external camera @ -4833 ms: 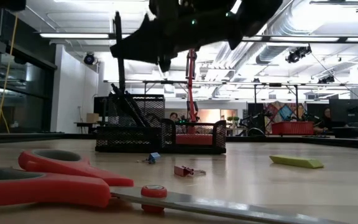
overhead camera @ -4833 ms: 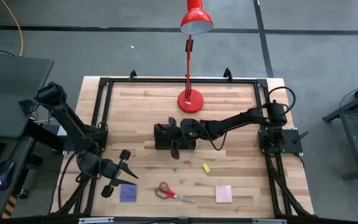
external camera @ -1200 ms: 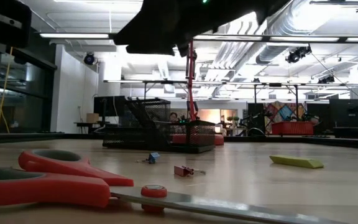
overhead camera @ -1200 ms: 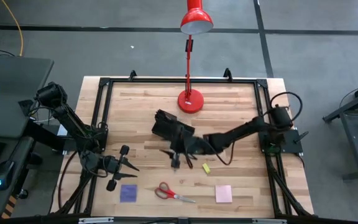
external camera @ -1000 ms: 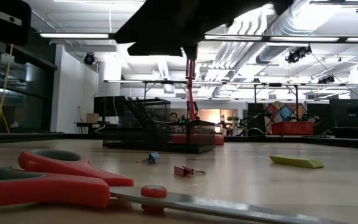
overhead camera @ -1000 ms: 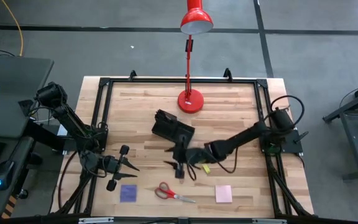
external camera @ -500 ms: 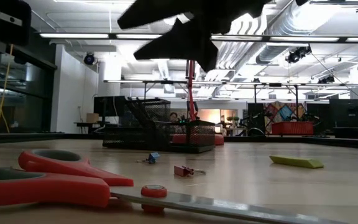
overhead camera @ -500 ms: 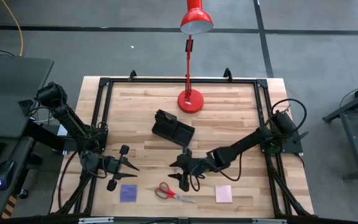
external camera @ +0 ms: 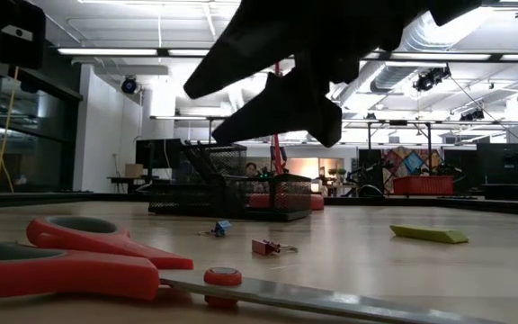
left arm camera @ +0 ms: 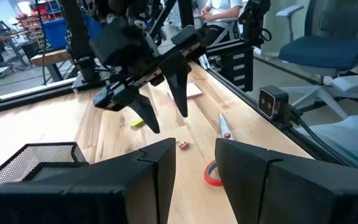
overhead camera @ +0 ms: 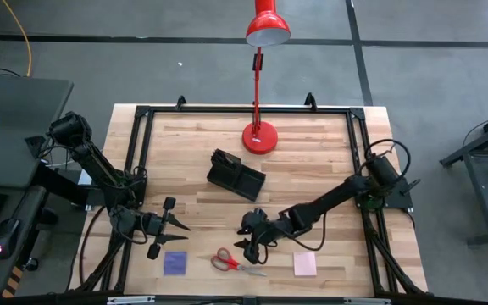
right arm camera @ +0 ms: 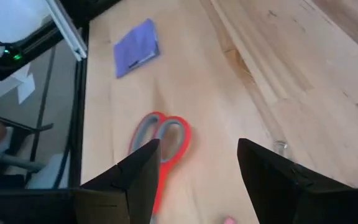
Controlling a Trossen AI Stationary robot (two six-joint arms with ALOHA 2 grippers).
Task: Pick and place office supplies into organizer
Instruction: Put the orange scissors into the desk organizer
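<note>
The red-handled scissors lie flat near the table's front edge, between a purple pad and a pink pad. My right gripper hovers open just above and behind the scissors' handles, touching nothing. The black mesh organizer stands mid-table with dark pens leaning in it. A yellow block lies flat on the wood; the right arm covers it in the high view. My left gripper waits open at the table's left, nothing between its fingers.
A red desk lamp's base stands at the far middle. A small red binder clip and a blue one lie on the wood between the scissors and the organizer. A black frame borders the table.
My right gripper has gone from beside the organizer toward the table's near edge and down, closing in on the scissors' handles, and has rolled about its own axis. Its fingers have opened. The organizer on the table has turned.
</note>
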